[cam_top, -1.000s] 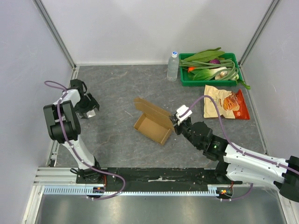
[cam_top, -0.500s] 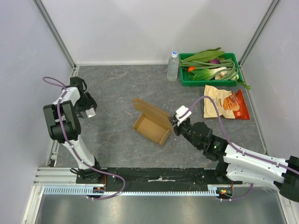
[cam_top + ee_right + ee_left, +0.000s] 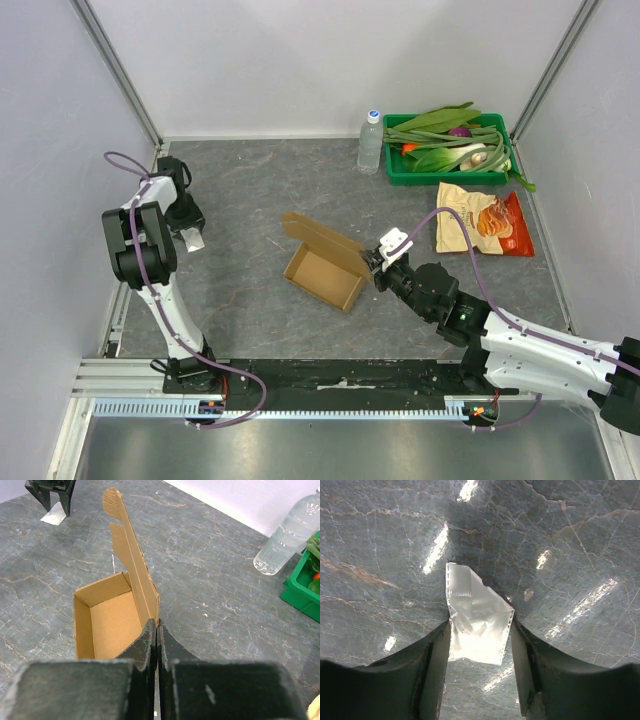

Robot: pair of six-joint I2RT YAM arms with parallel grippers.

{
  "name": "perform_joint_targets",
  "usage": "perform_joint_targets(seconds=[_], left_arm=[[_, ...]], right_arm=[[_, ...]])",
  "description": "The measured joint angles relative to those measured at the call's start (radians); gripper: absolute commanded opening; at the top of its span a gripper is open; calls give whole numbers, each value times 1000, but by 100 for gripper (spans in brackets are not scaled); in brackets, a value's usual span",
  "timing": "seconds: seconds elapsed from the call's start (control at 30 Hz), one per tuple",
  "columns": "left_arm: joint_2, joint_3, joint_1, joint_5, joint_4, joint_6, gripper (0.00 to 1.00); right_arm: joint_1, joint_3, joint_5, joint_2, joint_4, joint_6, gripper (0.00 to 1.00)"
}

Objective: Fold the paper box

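Box [image 3: 322, 270] sits open-topped on the table [image 3: 250, 190], bottle [image 3: 370, 142] beyond it to the right, bag [image 3: 485, 220] well right of it. Right claw [image 3: 156, 630] is pressed together on the lid [image 3: 131, 565] at the box's right side, a thin edge pinch with the lid standing up. Left claw [image 3: 480, 630] is well left of the box, jaws either side of a white scrap [image 3: 470, 605], at its edges, can't tell if they pinch it. Watch out: nothing pins the box base, so if you swing the lid down, the light box will likely slide or tip instead of creasing. The one-corner grip could also twist the lid so it closes skewed, or the card slips out of the pinch
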Motion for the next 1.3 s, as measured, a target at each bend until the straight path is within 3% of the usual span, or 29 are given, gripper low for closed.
perform_joint_targets(seconds=[0.2, 0.4, 0.6, 0.73, 0.87, 1.03, 1.17, 1.3], left_arm=[[-1, -4, -27, -43, 4, 0, 31], [-39, -51, -26, -69, 0, 0, 21], [-155, -127, -27, -48, -14, -1, 20], [-344, -193, -59, 31, -24, -12, 22], [-612, -269, -195, 171, -6, -85, 24], [-888, -447, -444, 362, 92, -282, 24], [-936, -566, -591, 418, 164, -436, 25], [-857, -608, -720, 425, 257, -553, 24]], right_arm=[[0, 0, -3, 0, 4, 0, 0], [0, 0, -3, 0, 4, 0, 0], [0, 0, 8, 2, 1, 0, 0], [0, 0, 26, 21, -8, 1, 0], [-3, 2, 39, 42, -12, 1, 0], [-24, 11, 34, 66, -10, 1, 0], [-48, 15, 8, 77, -2, 0, 0], [-64, 16, -32, 82, 16, -4, 0]])
